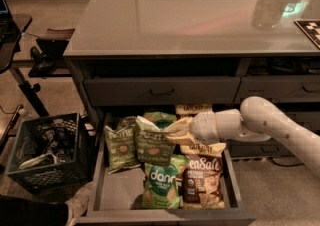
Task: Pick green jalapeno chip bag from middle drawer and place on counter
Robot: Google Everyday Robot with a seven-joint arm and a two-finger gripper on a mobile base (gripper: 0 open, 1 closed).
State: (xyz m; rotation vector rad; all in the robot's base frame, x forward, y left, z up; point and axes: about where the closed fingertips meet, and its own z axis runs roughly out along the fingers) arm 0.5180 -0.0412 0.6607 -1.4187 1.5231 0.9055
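The middle drawer [117, 192] stands pulled open below the counter [190, 15]. My gripper [176, 129] reaches in from the right over the middle of the drawer. It is shut on the upper right corner of the green jalapeno chip bag [151, 145], an olive-green bag held upright and a little above the other bags. A second olive-green bag [119, 146] leans at the drawer's left, just beside the held one.
A bright green "dang" bag [161, 184] and a brown "Sea Salt" bag [202, 180] lie at the drawer's front. More bags [194, 108] sit at the back. A shut shallower drawer [162, 91] is above. A dark crate [47, 150] stands on the floor to the left.
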